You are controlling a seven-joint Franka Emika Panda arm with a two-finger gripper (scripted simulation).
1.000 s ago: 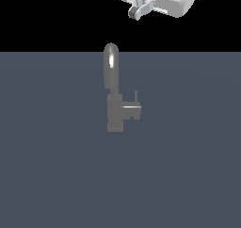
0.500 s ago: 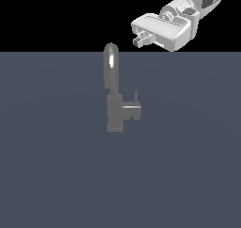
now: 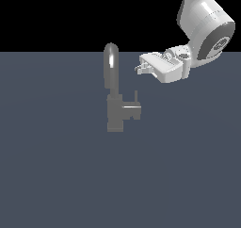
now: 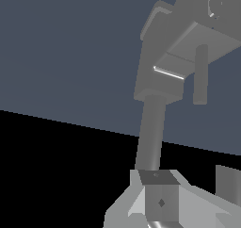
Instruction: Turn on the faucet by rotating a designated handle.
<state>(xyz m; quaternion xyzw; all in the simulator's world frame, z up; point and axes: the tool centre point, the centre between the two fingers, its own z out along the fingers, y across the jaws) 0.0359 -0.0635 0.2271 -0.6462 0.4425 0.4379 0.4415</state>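
Note:
The grey faucet [image 3: 115, 113] stands on the dark floor, its arched spout [image 3: 111, 64] rising from a blocky body. The handle [image 3: 132, 111] juts toward the exterior view's right, with a thin upright pin [image 3: 136, 97] at its end. My gripper [image 3: 139, 69] hovers above and to the right of the handle, level with the spout and touching nothing. In the wrist view the faucet [image 4: 157, 76], the handle [image 4: 202, 36] and its pin [image 4: 201, 76] lie ahead of the gripper [image 4: 194, 191]. The fingers [image 4: 160, 199] are closed together with nothing between them.
A flat dark grey floor [image 3: 56, 166] spreads around the faucet. The white arm [image 3: 204, 29] comes in from the upper right of the exterior view. Nothing else stands on the floor.
The gripper has come down from the top of the exterior view to spout height, and more of the arm now shows. The faucet and handle have not moved.

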